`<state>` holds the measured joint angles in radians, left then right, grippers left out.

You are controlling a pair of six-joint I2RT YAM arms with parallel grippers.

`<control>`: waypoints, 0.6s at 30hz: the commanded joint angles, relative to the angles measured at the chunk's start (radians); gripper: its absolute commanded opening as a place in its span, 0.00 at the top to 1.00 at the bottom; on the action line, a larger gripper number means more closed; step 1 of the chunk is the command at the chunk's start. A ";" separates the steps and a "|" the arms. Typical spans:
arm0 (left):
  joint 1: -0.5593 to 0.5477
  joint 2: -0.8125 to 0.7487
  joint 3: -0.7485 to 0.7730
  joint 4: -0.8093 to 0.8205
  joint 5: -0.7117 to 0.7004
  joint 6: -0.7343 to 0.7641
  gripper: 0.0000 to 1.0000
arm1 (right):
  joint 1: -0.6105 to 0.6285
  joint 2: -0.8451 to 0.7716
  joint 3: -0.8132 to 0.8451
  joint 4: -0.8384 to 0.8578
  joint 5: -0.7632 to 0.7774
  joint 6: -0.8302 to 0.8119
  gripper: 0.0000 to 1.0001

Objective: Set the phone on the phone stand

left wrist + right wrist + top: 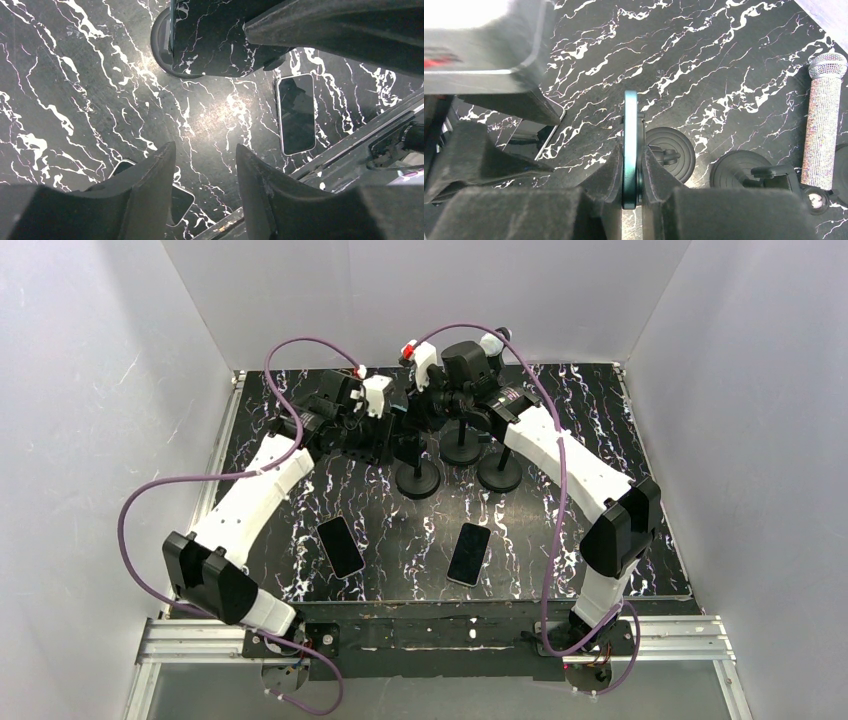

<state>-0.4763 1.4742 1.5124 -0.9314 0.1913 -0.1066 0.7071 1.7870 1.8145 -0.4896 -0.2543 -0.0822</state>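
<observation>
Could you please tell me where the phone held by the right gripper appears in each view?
Right wrist: phone edge-on at centre, pinched by the right gripper.
Left wrist: phone top centre, face mirroring the tabletop.
Top external: hidden where left arm and right arm meet; cannot pick it out.
Shared landmark: the round stand base beside it.

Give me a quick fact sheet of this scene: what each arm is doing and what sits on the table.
surface: black marble-pattern table
left end effector: open, holding nothing, above the table
right end effector: shut on a teal-edged phone, held on its edge
left phone: lying flat, screen dark
right phone: lying flat, screen dark
phone stands: three, round black bases, far middle of the table
held phone seated on a stand: cannot tell
</observation>
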 commanded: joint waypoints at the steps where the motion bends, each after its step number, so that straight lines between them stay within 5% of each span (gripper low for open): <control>1: 0.005 -0.091 0.014 0.007 0.006 -0.021 0.49 | -0.017 0.024 -0.022 -0.022 0.097 -0.066 0.99; 8: 0.058 -0.205 -0.059 0.108 0.031 -0.075 0.19 | -0.018 0.022 -0.020 -0.027 0.085 -0.068 0.99; 18: 0.164 -0.302 -0.142 0.236 0.213 -0.137 0.12 | -0.031 0.009 -0.063 0.010 -0.010 -0.039 0.99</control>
<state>-0.3218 1.1931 1.3834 -0.7509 0.3202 -0.2222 0.7063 1.7847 1.7962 -0.4614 -0.2733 -0.0826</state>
